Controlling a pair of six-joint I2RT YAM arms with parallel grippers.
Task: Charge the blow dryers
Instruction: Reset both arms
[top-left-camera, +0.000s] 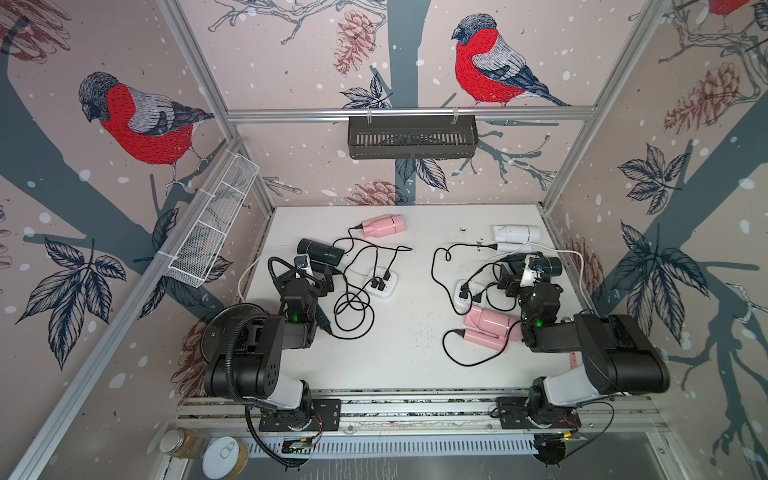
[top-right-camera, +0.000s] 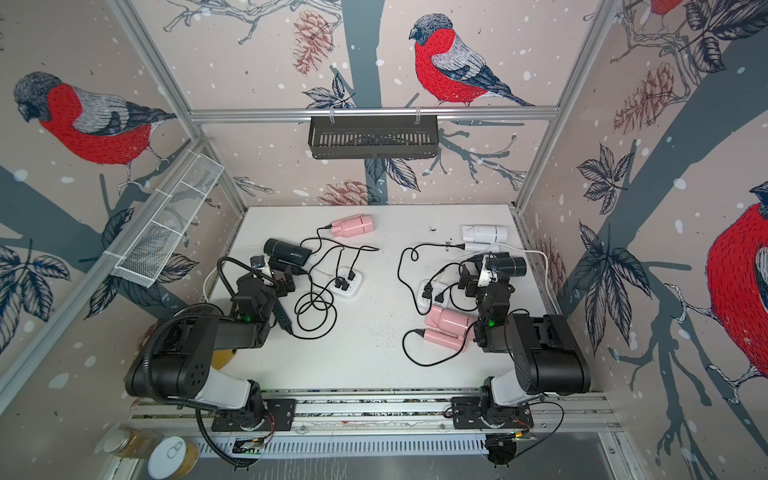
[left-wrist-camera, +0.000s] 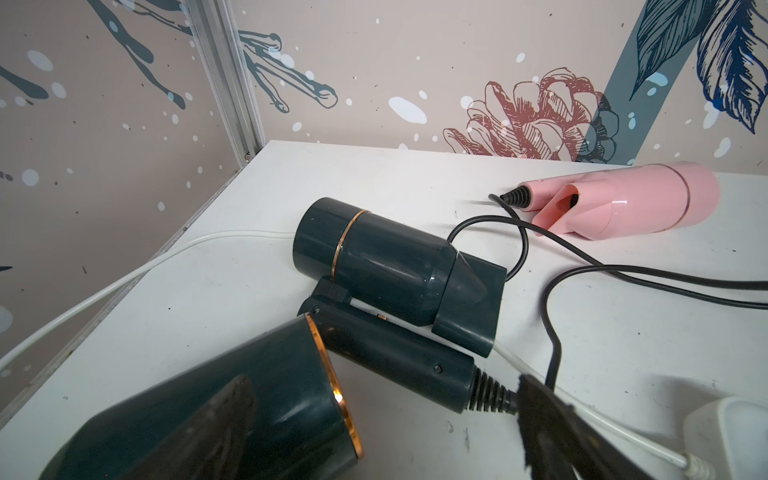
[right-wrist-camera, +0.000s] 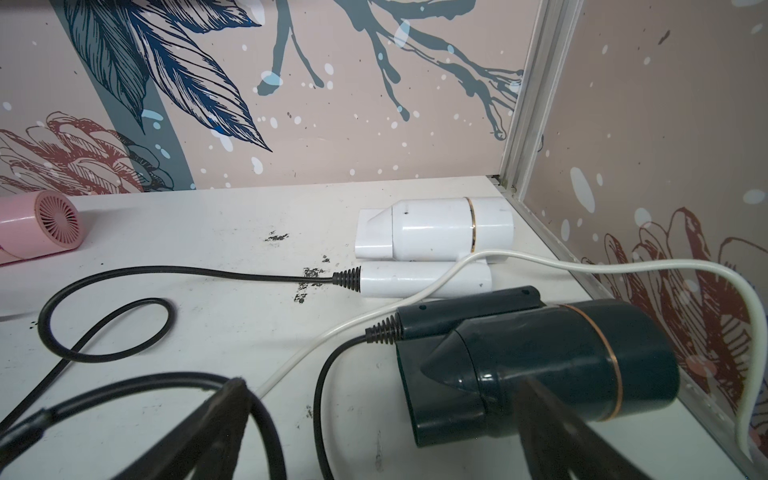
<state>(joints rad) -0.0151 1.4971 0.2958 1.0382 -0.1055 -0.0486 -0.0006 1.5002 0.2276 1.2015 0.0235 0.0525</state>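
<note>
– White tabletop (top-left-camera: 415, 365), bird-papered walls. Entries, six, all lying flat. Far row: far pink dryer (top-left-camera: 382, 225), white dryer (top-left-camera: 515, 235). Middle: left dark dryer (top-left-camera: 322, 251), right dark dryer (top-left-camera: 550, 266). Near: near pink dryer (top-left-camera: 488, 324), beside the right arm.

– That's five.

– Sixth: third dark dryer (left-wrist-camera: 208, 395), under the left hand (left-wrist-camera: 382, 384). That hand is spread wide and holds nothing, with one finger over the barrel. Right hand (right-wrist-camera: 382, 382): also spread and empty, by the right dark dryer.

– Strips?

– Left strip (top-left-camera: 380, 284), right strip (top-left-camera: 462, 296), each with black plugs in it. How many are seated fully home I cannot tell from above.

– Step in hand, then?

– Likely picking out a cord not yet plugged in. Notes for doing it well:
1. Trace the cord from handle to plug before reaching, because the loops cross.
2. Pinch the plug body, never the cord.
3. Square the prongs to the socket and press straight down.
4. Steady the strip with the free hand. It looks light and may slide.
</note>
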